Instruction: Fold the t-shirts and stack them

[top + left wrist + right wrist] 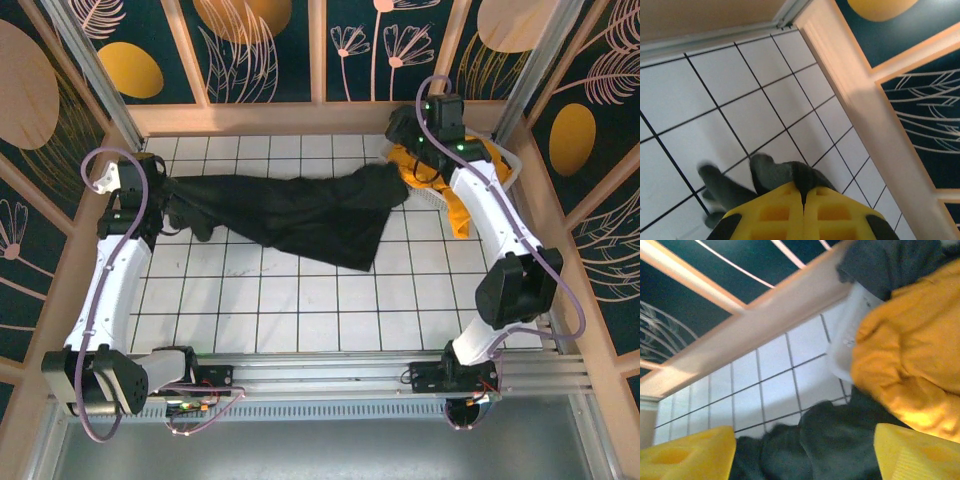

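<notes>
- Black t-shirt: unfolded and rumpled, it was drawn out in a long band across the far half of the tiled table, from the far left corner towards the far right corner. It was widest right of the middle, where a flap reached towards the near edge.
- Mustard-yellow t-shirt: it was heaped in the white lattice basket at the far right corner, with part draped over the rim. It had not yet been laid out.
- Left gripper: the yellow fingers were pressed together with no gap, and a fold of the black cloth was pinched between them. It was placed at the far left corner, near the wooden rail.
- Right gripper: the fingers were spread wide and nothing was held. The right end of the black t-shirt was seen between and below them, with the yellow cloth and the basket rim just beyond.
- Step in hand, as judged: the black t-shirt was being spread out, with one end secured and the other not yet taken. No fold had been made and no stack begun.
- Next move, as judged: the right fingers would need to be lowered onto the black hem and closed on black cloth alone, since the yellow cloth lay close by. The garment would then need to be pulled flat, clear of the basket, before folding.
</notes>
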`<state>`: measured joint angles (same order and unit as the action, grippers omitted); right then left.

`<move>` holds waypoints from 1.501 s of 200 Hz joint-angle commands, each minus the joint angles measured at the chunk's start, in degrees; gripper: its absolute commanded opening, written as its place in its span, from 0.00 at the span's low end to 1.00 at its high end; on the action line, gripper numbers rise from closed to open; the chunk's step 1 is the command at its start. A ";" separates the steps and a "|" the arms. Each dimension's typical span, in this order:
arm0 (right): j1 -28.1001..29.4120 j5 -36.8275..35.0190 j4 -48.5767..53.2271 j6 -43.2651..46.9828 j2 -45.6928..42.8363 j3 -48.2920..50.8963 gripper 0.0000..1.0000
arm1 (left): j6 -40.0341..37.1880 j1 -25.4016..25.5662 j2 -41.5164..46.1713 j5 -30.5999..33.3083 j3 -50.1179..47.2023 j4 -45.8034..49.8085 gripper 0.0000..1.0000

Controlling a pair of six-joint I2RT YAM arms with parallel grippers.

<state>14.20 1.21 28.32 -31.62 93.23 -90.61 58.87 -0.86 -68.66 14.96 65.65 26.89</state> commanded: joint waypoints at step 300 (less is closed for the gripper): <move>4.83 6.12 -0.28 3.80 5.02 -17.39 0.00 | 1.99 -4.67 -9.81 -5.56 24.67 3.86 0.00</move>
<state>22.96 3.90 27.90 -31.68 103.15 -98.45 59.00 -3.18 -77.84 10.02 80.20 30.04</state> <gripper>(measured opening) 0.049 0.056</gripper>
